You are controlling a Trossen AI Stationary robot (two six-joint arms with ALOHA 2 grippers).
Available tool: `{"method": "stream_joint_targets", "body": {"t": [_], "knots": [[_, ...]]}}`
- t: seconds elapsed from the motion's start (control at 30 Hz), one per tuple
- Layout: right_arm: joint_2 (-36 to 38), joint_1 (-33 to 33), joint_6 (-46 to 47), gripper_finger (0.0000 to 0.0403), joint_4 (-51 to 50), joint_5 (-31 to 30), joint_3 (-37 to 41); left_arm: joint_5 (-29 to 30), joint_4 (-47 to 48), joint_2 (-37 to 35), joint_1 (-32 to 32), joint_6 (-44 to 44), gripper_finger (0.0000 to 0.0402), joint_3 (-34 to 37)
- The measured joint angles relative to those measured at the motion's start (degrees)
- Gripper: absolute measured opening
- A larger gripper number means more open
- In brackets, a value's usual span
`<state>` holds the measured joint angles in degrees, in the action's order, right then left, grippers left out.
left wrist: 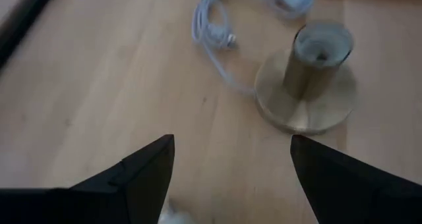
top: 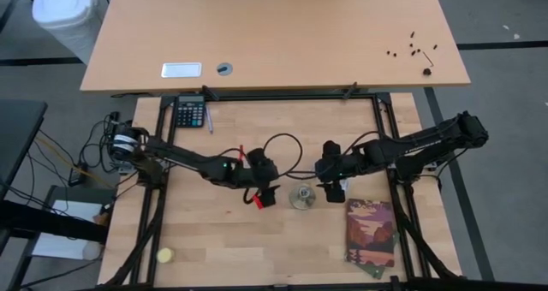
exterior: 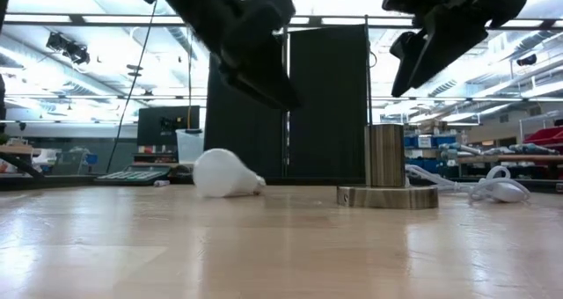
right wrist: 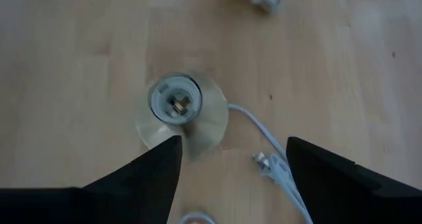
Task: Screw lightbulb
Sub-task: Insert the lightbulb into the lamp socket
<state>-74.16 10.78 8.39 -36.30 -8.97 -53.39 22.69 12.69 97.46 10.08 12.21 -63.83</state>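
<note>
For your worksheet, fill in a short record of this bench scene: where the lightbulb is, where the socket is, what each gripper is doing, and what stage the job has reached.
lightbulb: lying on its side on the wooden table, apart from the socket
socket: upright on its round base, empty, white cord trailing away
left gripper: open, above the table over the lightbulb, holding nothing
right gripper: open, hovering above the socket, holding nothing
stage: bulb not yet picked up or screwed in
</note>
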Motion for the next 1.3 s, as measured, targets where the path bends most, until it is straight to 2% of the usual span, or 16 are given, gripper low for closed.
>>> {"method": "stream_joint_targets", "body": {"t": [0.1, 0.2, 0.4, 0.53, 0.63, 0.77, 0.83, 1.1, 1.3], "knots": [[0.0, 0.6, 0.0, 0.0279, 1.5, 0.0, 0.0, -0.4, 1.3, 1.7, -0.4, 5.1, 0.0308, 0.0], [0.0, 1.0, 0.0, 0.0279, 2.6, 0.0, 0.3, -1.4, 1.4, 2.4, -0.4, 5.9, 0.0308, 0.0], [-0.1, 0.1, -1.7, 0.0279, 5.3, 0.0, 2.9, -0.5, 0.7, 1.7, -0.5, 0.9, 0.0308, 0.0], [-0.1, -3.8, -3.9, 0.0279, 8.9, 0.4, 3.2, 1.5, 2.0, 1.6, -1.2, -2.9, 0.0308, 0.0], [-0.1, -9.2, -6.0, 0.0279, 12.0, 4.0, 3.2, 2.6, 2.3, 1.6, -2.4, -2.8, 0.0308, 0.1], [-1.3, -16.9, -6.6, 0.0279, 15.2, 13.3, 3.2, 2.3, 1.7, 2.3, -3.6, -2.7, 0.0308, 0.9], [-2.2, -18.9, -6.7, 0.0279, 16.2, 15.7, 3.2, 1.8, 1.8, 2.9, -3.8, -2.9, 0.0308, 1.7], [-8.4, -19.4, -6.8, 0.0279, 15.0, 16.3, 3.3, -0.2, -5.2, 7.0, -4.1, -4.8, 0.0308, 4.2], [-8.5, -18.4, -7.9, 0.0281, 18.6, 16.7, 3.3, -0.3, -10.4, 10.9, -4.2, -6.8, 0.0308, 4.2]]}}
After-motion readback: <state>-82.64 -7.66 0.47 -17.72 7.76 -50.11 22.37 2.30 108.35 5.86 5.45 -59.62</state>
